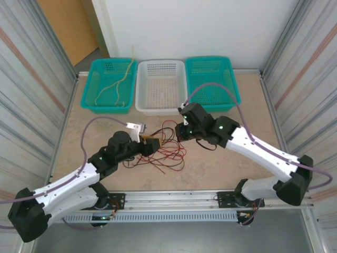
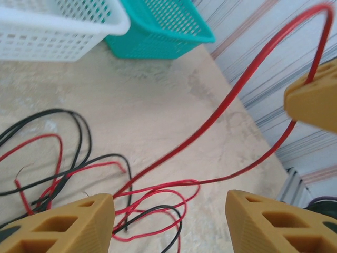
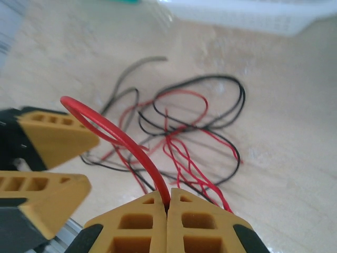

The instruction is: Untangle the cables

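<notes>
Right wrist: our right end effector point(image 3: 167, 200) clamps a red cable point(image 3: 122, 136). Our left end effector point(image 2: 168, 204) gapes empty, near the white basket point(image 1: 160, 61).

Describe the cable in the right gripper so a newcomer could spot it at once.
Start at the white basket, middle of the far row; before it, red and black cables lie tangled on the table. One red cable arches up off the table into the shut right gripper, while its neighbours lie flat.
</notes>
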Action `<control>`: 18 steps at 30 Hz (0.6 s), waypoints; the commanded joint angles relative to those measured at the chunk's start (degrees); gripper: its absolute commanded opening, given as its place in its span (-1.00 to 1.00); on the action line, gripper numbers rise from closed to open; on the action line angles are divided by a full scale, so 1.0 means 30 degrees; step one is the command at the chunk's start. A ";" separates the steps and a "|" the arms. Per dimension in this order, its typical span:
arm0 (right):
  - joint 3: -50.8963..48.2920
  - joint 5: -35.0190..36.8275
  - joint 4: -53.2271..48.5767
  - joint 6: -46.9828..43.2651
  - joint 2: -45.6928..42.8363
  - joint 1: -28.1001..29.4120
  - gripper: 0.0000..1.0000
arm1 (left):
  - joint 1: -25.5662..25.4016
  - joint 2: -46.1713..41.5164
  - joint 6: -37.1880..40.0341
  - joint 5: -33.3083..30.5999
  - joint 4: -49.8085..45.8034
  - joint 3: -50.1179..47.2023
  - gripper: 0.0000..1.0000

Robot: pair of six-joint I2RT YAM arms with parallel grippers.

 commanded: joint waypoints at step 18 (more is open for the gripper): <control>0.2969 -0.0574 0.5555 -0.0436 -0.3971 -0.1224 -1.00 | -0.0507 0.0320 0.2678 0.2537 0.2753 0.3335 0.43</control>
